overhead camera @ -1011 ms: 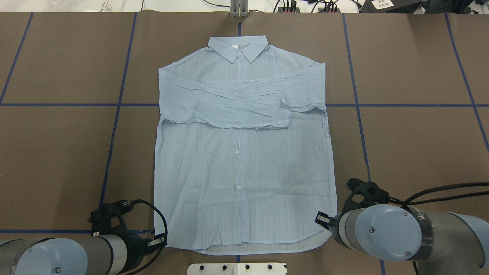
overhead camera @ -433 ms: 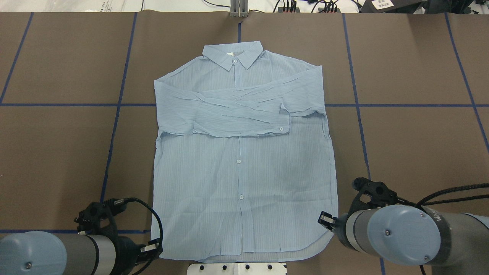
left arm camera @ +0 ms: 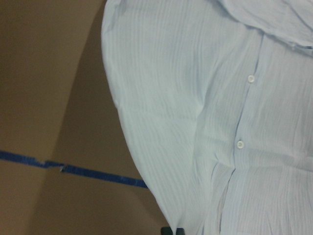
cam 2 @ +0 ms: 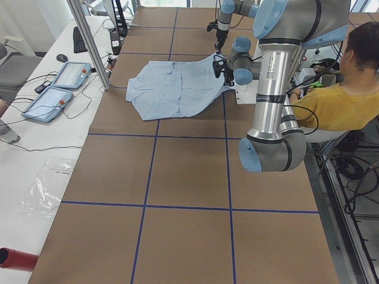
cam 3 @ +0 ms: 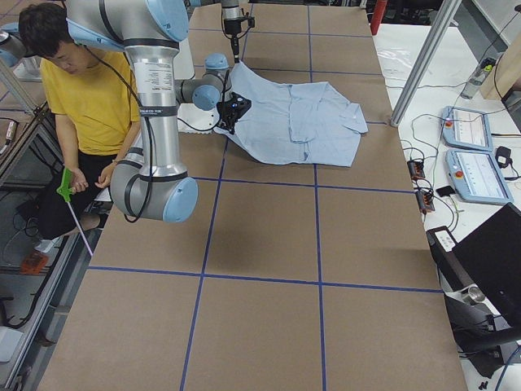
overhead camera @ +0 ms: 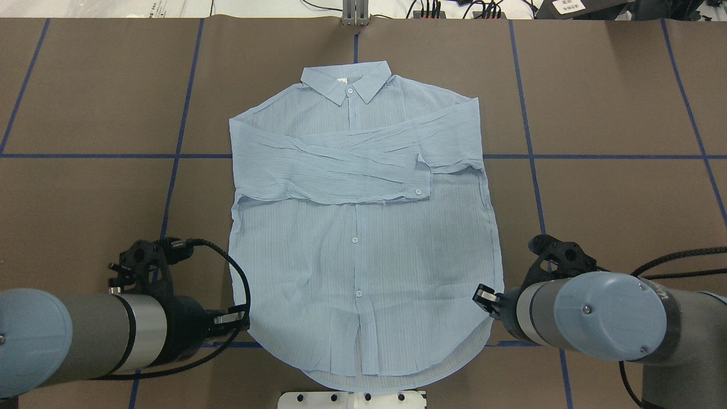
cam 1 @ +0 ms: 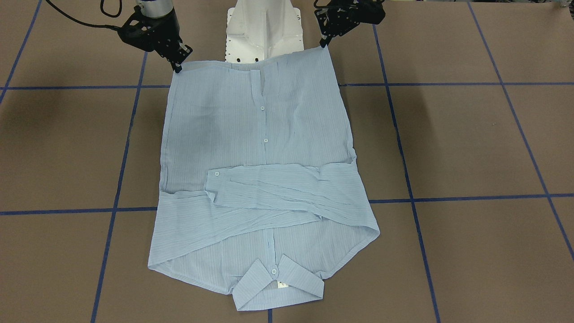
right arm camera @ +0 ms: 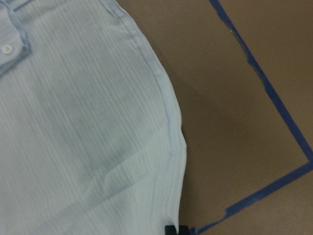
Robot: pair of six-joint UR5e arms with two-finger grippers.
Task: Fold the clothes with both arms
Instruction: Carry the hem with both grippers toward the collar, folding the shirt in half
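Nearest the robot, jaws closed on the two lower corners of the shirt [overhead camera: 363,244]: left gripper [cam 1: 323,43] on one, right gripper [cam 1: 177,67] on the other, each pinching the thin cloth. Both now raised off the surface [overhead camera: 85,199] and carried a little forward, against a moment ago lower down and closer to the white base plate [overhead camera: 352,397]. Between them, a hem [overhead camera: 363,378] no longer straight but sagging in a curve, low in the middle just beside the plate, higher and further in at the corners. Further out, no change: sleeves [overhead camera: 341,165] crossed flat over the chest, collar [overhead camera: 346,85] at the far end in the same spot as just before, so no more dragging of the whole garment. Reads as the end of the pull-back and the start of the bottom-to-top fold. Ahead, most likely: carrying both corners evenly toward the collar, cloth kept taut enough not to bunch.
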